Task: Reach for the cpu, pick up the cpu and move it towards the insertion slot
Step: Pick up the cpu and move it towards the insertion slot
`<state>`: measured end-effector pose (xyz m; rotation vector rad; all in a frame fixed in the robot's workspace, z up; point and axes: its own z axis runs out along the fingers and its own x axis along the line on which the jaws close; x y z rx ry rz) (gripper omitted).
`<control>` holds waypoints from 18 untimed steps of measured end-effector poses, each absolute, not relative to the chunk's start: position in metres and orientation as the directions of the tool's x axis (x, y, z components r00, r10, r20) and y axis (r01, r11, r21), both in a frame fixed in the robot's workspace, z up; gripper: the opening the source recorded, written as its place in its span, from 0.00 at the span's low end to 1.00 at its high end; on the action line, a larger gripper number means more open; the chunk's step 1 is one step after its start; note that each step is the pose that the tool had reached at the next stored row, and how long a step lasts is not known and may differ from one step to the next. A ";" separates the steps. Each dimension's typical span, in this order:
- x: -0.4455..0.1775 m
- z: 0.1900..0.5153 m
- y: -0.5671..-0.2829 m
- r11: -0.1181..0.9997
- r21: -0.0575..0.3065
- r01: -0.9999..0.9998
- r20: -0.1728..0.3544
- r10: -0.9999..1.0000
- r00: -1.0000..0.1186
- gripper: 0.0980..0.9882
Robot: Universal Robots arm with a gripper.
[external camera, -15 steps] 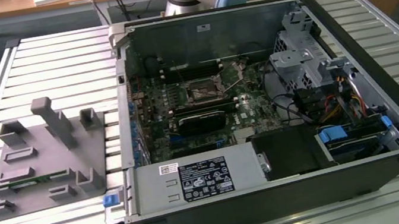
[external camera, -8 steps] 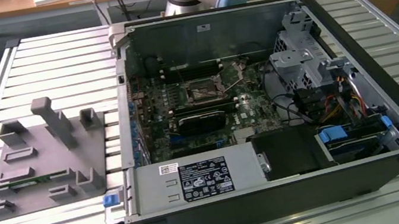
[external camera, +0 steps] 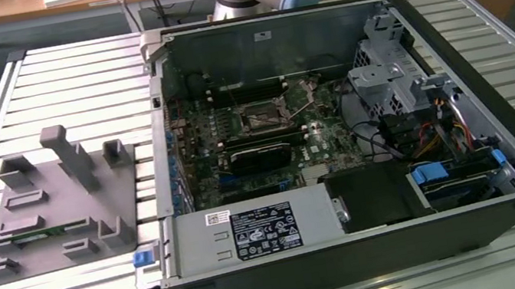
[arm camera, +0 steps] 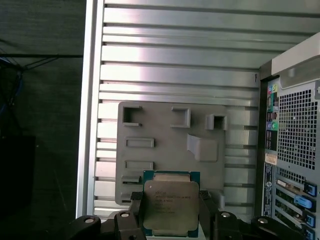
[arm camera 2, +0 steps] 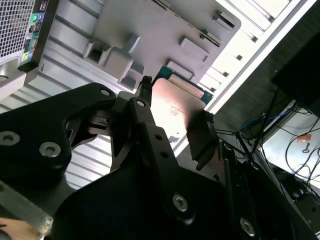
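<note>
The cpu is clamped edge to edge between the gripper's two black fingers, over one edge of the grey fixture plate, in both wrist views; the exterior view shows the open computer case holding the motherboard with the insertion slot

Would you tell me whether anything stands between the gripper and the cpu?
Nothing visible does: in both wrist views the cpu sits directly between the fingers of the gripper, with the grey plate beyond it.
</note>
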<state>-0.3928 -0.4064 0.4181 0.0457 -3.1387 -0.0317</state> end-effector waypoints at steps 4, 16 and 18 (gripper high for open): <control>-0.385 0.418 -0.406 0.999 0.020 -0.029 0.002 -0.029 -1.000 0.48; -0.365 0.418 -0.405 0.999 0.020 -0.029 0.002 -0.029 -1.000 0.48; -0.362 0.418 -0.404 0.999 0.020 -0.029 0.002 -0.029 -1.000 0.48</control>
